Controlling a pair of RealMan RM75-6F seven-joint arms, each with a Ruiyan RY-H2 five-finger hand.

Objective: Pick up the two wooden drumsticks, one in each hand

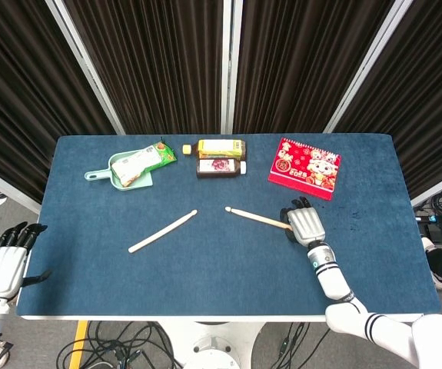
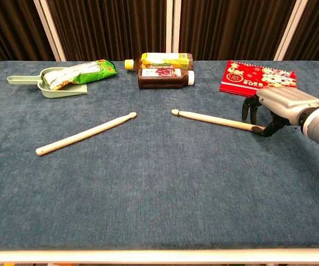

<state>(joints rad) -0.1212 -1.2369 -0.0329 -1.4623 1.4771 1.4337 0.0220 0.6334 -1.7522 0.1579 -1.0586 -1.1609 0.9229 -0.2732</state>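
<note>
Two drumsticks lie flat near the middle of the blue surface (image 1: 90,269), angled so their tips point toward each other, which leaves each butt end facing the hand meant to take it. The right hand (image 2: 278,105) sits over the butt of the right drumstick (image 2: 209,119), right of centre in the chest view, its fingers (image 2: 249,110) curled down around the end with the thumb below; whether they have actually closed on the wood I cannot tell. The left drumstick (image 1: 162,231) lies untouched, left of centre. The left hand (image 1: 4,261) hangs off the lower left edge, fingers apart, holding nothing.
</note>
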